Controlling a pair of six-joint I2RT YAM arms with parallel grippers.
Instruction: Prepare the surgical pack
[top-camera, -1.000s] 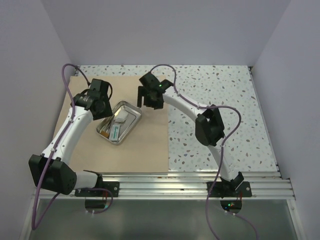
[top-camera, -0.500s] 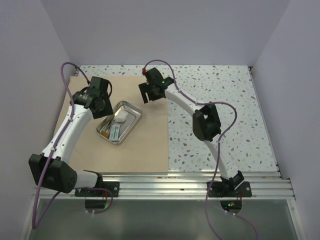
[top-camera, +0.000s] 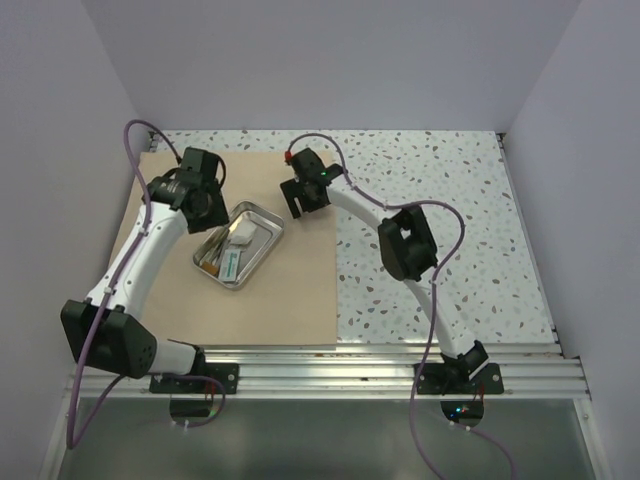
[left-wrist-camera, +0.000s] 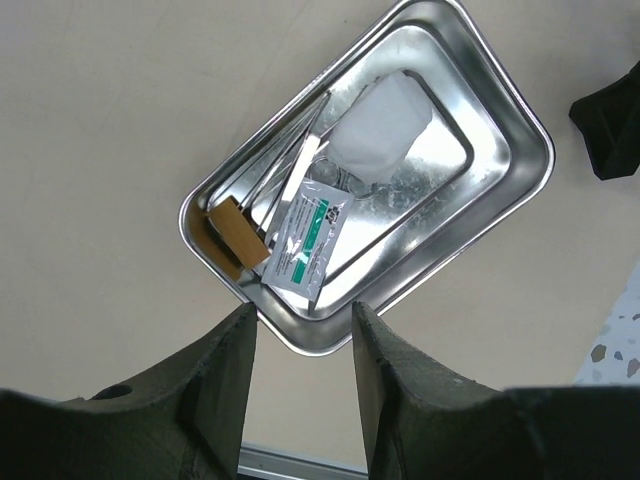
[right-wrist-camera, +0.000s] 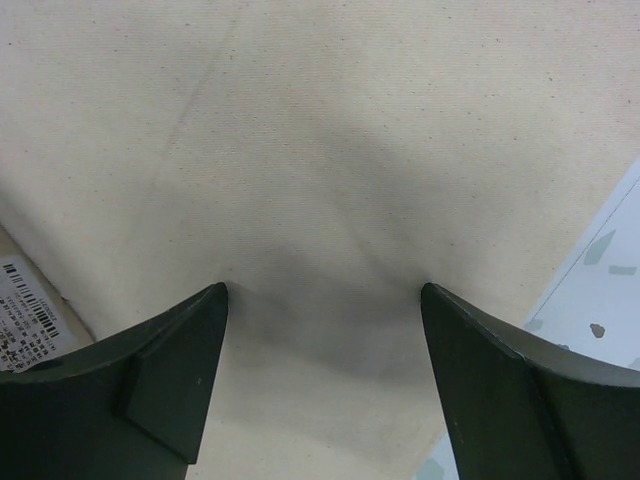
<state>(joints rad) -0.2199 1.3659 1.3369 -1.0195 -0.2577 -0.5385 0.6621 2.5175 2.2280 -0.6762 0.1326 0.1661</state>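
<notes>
The tan wrap sheet (top-camera: 285, 300) lies flat on the left half of the table. On it sits the shiny steel tray (top-camera: 262, 215), set at an angle. The left wrist view shows the tray's rim (left-wrist-camera: 500, 130), and inside it a white pad (left-wrist-camera: 382, 122), a green-printed packet (left-wrist-camera: 310, 238), a tan piece (left-wrist-camera: 238, 232) and thin metal instruments (left-wrist-camera: 290, 165). My left gripper (left-wrist-camera: 300, 322) hangs open above the tray's back-left edge, nothing between its fingers. My right gripper (right-wrist-camera: 322, 290) is open wide, its tips right at the sheet (right-wrist-camera: 320, 140) near the sheet's right edge.
Speckled tabletop (top-camera: 450, 220) extends right of the sheet and shows at the right wrist view's edge (right-wrist-camera: 605, 290). A barcode label (right-wrist-camera: 25, 315) peeks in beside the right gripper's left finger. The metal rail (top-camera: 380, 365) runs along the near edge. Walls enclose the table.
The right wrist has turned and swung slightly toward the back of the sheet, its elbow shifting left. The left gripper has drifted a little toward the back, away from the tray.
</notes>
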